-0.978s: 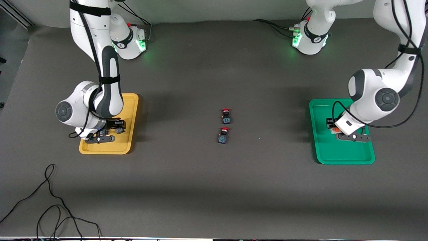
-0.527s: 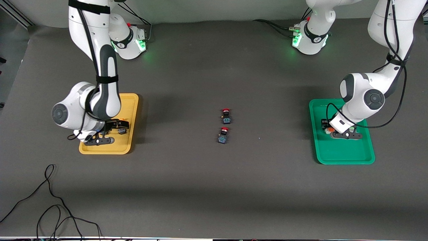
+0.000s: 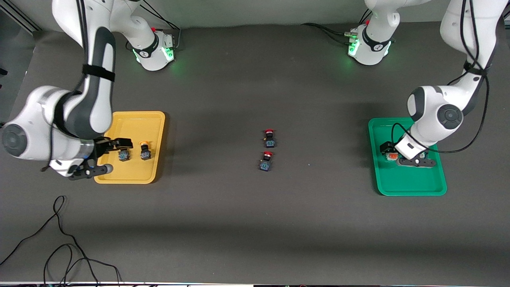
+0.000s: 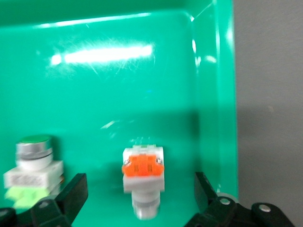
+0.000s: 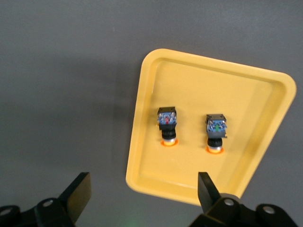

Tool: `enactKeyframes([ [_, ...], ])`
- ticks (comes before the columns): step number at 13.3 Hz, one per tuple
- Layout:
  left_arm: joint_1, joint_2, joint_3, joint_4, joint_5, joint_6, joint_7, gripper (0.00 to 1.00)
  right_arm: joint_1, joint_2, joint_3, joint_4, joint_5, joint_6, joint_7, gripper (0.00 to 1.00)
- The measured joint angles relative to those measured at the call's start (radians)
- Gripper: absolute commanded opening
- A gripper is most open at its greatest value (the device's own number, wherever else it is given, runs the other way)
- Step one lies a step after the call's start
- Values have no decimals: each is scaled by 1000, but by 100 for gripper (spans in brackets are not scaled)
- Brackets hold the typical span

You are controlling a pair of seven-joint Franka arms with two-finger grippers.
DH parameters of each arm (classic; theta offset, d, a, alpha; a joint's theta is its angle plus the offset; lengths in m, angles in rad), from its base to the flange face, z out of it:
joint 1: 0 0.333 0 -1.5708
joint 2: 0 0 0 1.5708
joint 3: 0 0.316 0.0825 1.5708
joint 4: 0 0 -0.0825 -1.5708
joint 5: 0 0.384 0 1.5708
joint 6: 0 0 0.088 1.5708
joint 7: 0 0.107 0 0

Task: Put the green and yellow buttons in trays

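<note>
Both grippers are wide open and hold nothing. Left gripper hangs low over the green tray, where two white buttons lie: one with an orange face between its fingers, one with a green face just beside. Right gripper hangs over the yellow tray's edge; two yellow-capped buttons lie inside. Two red-capped switches sit mid-table.
</note>
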Motion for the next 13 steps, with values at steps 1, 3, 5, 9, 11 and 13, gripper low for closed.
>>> enactKeyframes([
  [1,-4,-50,-7,32,0,-112,2,100,0,-3,-13,35,-13,-41,0,100],
  [3,-21,-151,-17,145,0,-404,2,100,0,-8,-31,96,-41,-105,1,100],
  [5,-33,-218,-19,303,0,-681,3,100,1,-15,-46,149,-74,-152,1,100],
  [9,-47,-232,-25,625,0,-1024,7,100,1,-38,-60,215,-129,-201,1,100],
  [11,-64,-211,-34,734,0,-1114,8,100,-1,-71,-47,222,-163,-203,13,100],
  [13,-82,-185,-37,777,0,-1135,8,100,-37,-127,33,223,-224,-203,61,100],
])
